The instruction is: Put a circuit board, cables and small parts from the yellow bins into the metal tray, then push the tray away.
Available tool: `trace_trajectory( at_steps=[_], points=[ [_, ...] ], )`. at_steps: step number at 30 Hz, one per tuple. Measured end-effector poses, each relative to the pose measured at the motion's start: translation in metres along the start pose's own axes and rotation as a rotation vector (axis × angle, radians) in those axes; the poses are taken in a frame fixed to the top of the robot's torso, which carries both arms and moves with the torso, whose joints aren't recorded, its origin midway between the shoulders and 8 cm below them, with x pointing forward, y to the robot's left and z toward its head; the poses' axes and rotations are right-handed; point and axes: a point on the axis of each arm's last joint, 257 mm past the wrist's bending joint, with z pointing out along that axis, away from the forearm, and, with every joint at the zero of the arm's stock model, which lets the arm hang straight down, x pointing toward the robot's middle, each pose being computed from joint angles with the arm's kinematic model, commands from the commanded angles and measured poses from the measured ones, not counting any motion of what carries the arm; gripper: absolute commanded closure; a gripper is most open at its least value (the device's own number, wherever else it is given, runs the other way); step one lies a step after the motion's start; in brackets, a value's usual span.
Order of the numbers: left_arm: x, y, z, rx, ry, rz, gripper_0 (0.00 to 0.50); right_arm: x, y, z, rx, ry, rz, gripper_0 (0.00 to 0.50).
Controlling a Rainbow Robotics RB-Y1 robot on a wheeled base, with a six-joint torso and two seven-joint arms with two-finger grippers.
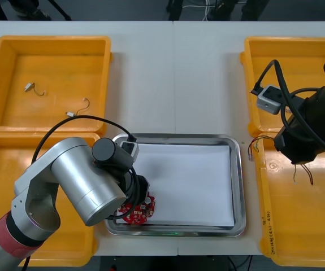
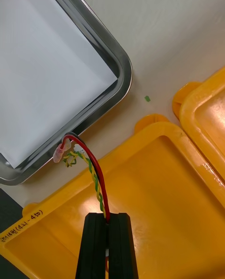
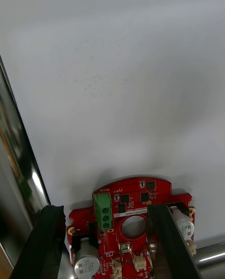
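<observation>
Loading step in progress. The left gripper (image 3: 104,209) is hovering over the near left corner of the metal tray (image 1: 239,186) with its fingers standing apart, released. The round red circuit board (image 3: 133,213) is lying on the tray's white inside beneath them.

The right gripper (image 2: 107,217) is hanging above the near right yellow bin (image 2: 178,199), jaws clenched on the red and yellow cable (image 2: 97,180). The cable's free end is dangling near the tray's rim.

Judged next move: the right arm is needing to carry the cable over the rim toward the tray's middle before releasing. The left arm is needing to lift clear of the board.
</observation>
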Motion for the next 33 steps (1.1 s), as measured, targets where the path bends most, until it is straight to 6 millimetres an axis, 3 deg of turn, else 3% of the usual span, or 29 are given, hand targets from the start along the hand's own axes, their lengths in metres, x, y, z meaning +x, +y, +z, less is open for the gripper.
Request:
trace_trajectory(
  at_steps=[7,13,21,27,33],
  points=[
    [0.003,-0.003,-0.003,0.012,0.027,0.003,0.000,-0.001,0.001,0.000,-0.003,-0.003,0.000,0.500],
    [-0.002,0.003,-0.024,0.016,0.091,-0.003,0.000,-0.002,0.002,0.001,-0.005,-0.004,-0.001,0.500],
    [-0.038,0.015,-0.065,0.015,0.098,-0.017,0.000,-0.005,0.017,0.010,-0.020,0.027,-0.062,0.500],
    [-0.076,0.020,-0.091,0.044,0.017,-0.051,0.000,-0.033,0.039,0.018,-0.017,0.008,-0.145,0.500],
    [-0.098,0.034,-0.106,0.028,-0.033,-0.066,0.000,-0.062,0.065,0.026,-0.021,-0.026,-0.214,0.500]
  ],
)
